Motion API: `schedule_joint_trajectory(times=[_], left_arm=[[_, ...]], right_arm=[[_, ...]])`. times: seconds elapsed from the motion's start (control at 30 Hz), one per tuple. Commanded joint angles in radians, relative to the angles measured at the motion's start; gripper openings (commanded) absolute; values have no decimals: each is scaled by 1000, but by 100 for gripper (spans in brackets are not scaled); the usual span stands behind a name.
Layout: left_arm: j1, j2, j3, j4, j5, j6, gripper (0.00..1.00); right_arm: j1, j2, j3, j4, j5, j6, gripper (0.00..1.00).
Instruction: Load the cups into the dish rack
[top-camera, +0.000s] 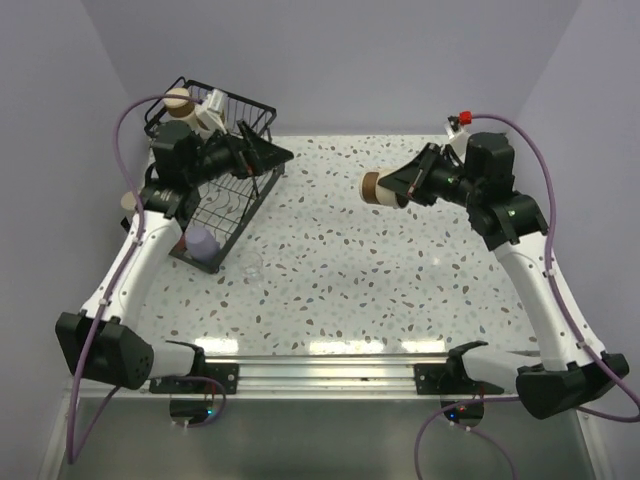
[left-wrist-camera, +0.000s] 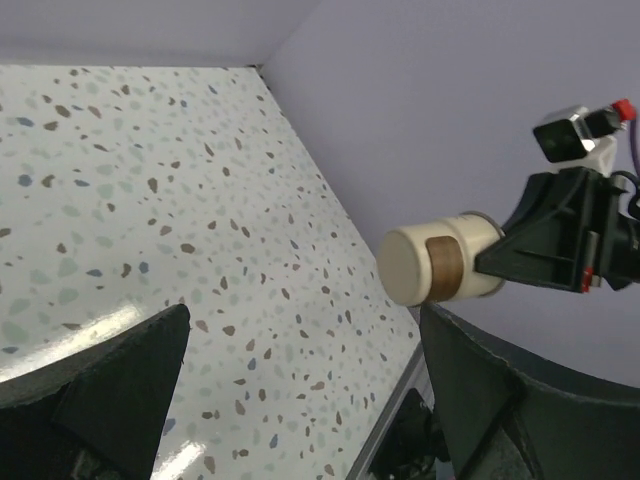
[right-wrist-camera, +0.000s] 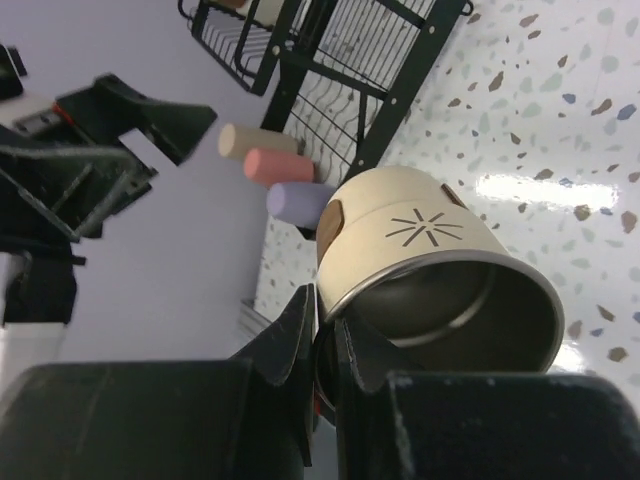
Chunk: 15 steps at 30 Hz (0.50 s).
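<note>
r gripper (top-camera: 398, 188) pinching rim wall of cream cup (top-camera: 373, 187), one finger inside, one outside. cup held sideways in air over right half of table (top-camera: 330, 280), well apart from dish rack (top-camera: 250, 112) at far left. l gripper (top-camera: 265, 153) spread wide, empty, just by rack, facing cup base. risks: thin rim pinch, so cup may pivot or slip & drop. if handover is intended, a misaligned l close could knock it loose.
</note>
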Motion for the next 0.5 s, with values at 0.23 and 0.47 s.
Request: schedule_joint_trajectory(times=[0.23,0.47], left_arm=[[-158,146,25,289,143,-92,100],[-158,157,-80,514,216,-220,100]], right_arm=[[-82,3,-167,648,-261,445,0],[-80,23,-242,851,-224,607,0]])
